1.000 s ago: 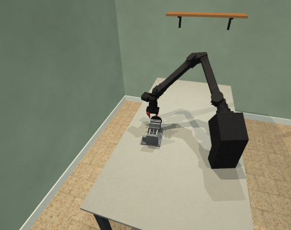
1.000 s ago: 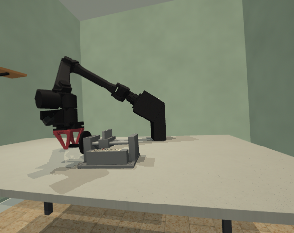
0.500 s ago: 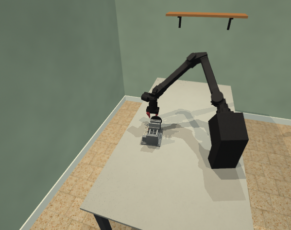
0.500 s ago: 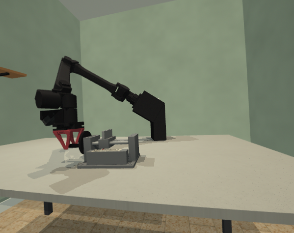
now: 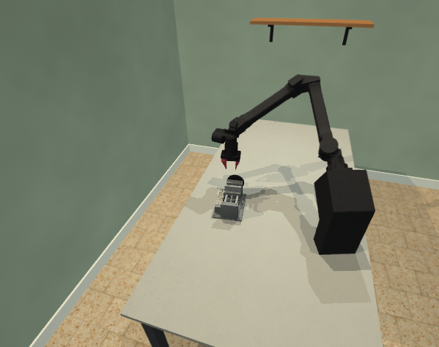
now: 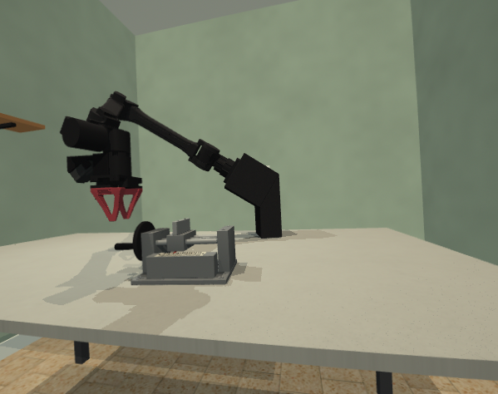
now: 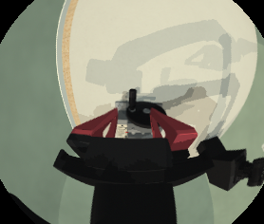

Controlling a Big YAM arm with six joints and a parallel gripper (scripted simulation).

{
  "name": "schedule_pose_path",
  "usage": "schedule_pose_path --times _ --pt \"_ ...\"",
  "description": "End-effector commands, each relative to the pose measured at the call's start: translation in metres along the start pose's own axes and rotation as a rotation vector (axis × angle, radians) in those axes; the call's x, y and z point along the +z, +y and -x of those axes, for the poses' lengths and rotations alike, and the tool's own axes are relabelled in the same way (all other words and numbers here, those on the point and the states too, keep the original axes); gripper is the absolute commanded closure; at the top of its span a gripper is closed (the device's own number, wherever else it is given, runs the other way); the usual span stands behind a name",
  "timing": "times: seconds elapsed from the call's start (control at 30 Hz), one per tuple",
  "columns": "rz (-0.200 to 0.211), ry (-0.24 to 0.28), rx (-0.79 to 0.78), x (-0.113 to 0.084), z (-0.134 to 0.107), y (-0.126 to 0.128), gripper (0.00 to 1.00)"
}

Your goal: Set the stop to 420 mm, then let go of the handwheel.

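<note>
There's your claw (image 5: 230,165) (image 6: 120,219) (image 7: 134,111), released, fingers apart, above the crank handle (image 6: 123,245) (image 7: 132,99)! Next right, the handwheel (image 5: 235,179) (image 6: 140,240) (image 7: 144,114) stands upright at the rig's end on the bench (image 5: 249,269) (image 6: 325,288) (image 7: 102,28); probably stiffish, smooth, so pinch that handle. Then the stop (image 5: 234,187) (image 6: 177,239), likely solid metal, sits on its rods; you can't read its setting.

Handwheel (image 5: 240,178) (image 6: 142,240) (image 7: 140,114) matt black; tabletop (image 5: 249,276) (image 6: 325,288) (image 7: 97,43) smooth, matt; shelf (image 5: 311,23) (image 6: 17,121) wood-like.

Soft, moderate light, layered shadows across the pale table (image 5: 249,269) (image 6: 325,288) (image 7: 102,38), wrist view rounded by black corners.
</note>
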State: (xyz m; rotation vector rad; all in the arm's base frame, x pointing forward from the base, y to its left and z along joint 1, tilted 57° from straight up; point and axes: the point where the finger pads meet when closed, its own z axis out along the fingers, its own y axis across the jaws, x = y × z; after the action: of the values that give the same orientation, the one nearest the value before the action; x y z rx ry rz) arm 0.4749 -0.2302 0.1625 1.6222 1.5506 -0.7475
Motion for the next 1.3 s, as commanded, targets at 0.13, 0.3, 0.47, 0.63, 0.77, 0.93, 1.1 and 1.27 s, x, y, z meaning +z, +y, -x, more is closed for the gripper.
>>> schedule_pose_path --times 0.13,0.3,0.47,0.63,0.77,0.93,1.1,1.27 --pt "-0.014 0.005 0.048 -0.025 0.001 -0.002 0.47" --pt "-0.014 0.005 0.048 -0.025 0.001 -0.002 0.47" --pt "0.036 0.004 0.062 -0.046 0.005 0.009 0.47" --pt "0.026 0.006 0.045 -0.041 -0.007 0.013 0.47" --pt "0.038 0.004 0.054 -0.046 -0.019 0.025 0.47" --pt "0.038 0.006 0.051 -0.047 -0.080 0.044 0.47" --pt "0.005 0.001 0.074 -0.033 -0.072 0.029 0.47" --pt "0.029 -0.001 0.094 -0.030 -0.066 0.042 0.47"
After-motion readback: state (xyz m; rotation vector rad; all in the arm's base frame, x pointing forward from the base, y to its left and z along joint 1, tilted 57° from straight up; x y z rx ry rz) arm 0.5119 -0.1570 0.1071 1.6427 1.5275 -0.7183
